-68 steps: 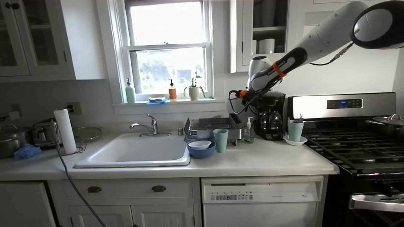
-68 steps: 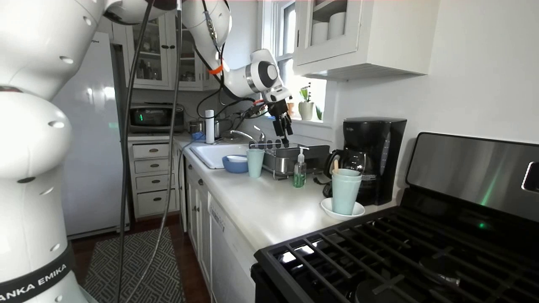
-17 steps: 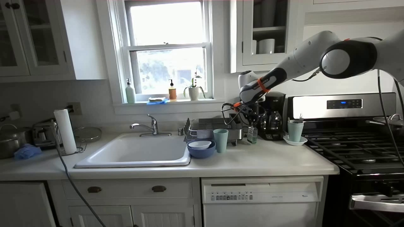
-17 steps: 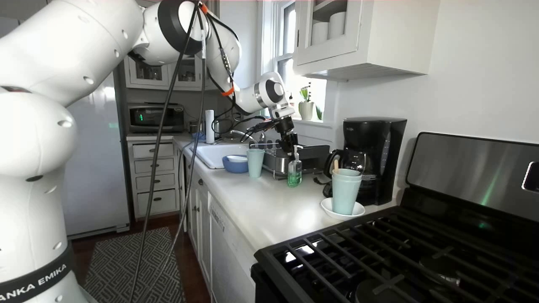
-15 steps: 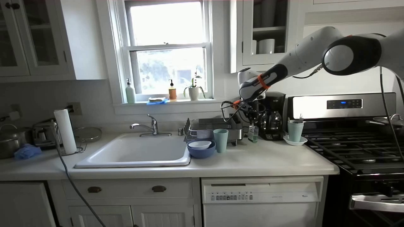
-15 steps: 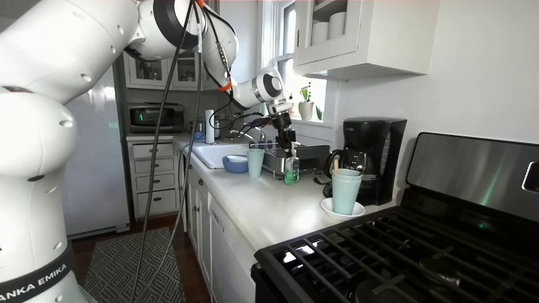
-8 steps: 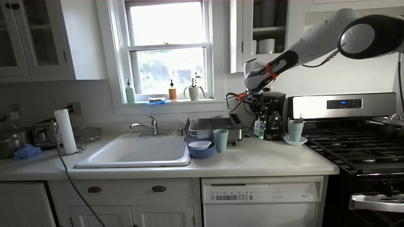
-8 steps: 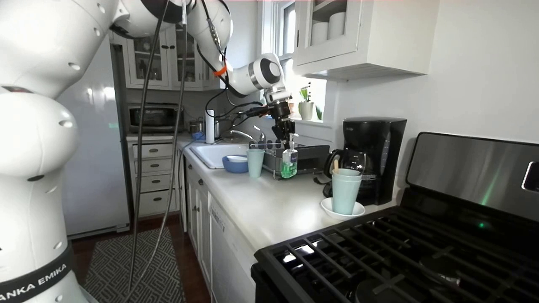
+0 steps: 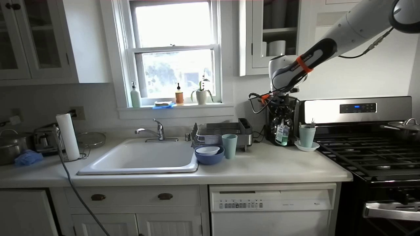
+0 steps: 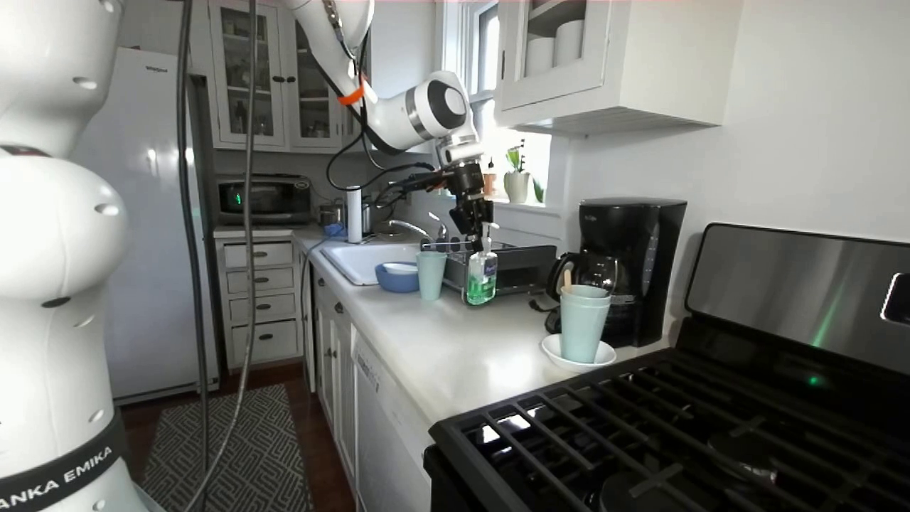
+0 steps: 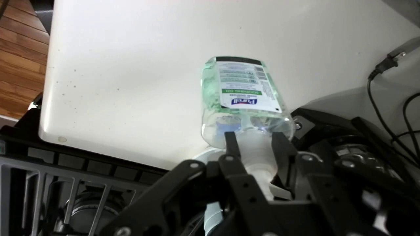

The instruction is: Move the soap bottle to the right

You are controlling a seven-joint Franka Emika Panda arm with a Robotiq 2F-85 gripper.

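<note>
Narrow hold, close neighbours

The black two-fingered gripper (image 11: 255,141) is clamped on the white pump neck (image 11: 257,155) of the slim translucent soap bottle (image 11: 241,87), which leans slightly and looks lifted above the long white counter (image 11: 131,82), near the stacked pale-teal cups (image 9: 307,137).

Held so narrowly, the gel-filled body could slip or swing; lowered at this lean, it could land on one edge and topple. Carried low to the right, it could knock the cups off their round white saucer (image 9: 305,149); swung back, strike the black coffee maker with glass carafe (image 10: 636,263).

Beyond the cups, the black gas stove with barred grates (image 10: 675,405) ends the counter, likely an uneven landing. Roomier going lies forward of the cups, though overshooting the rounded front edge (image 11: 49,91) would risk a drop to the brown wooden floor (image 11: 19,59).
</note>
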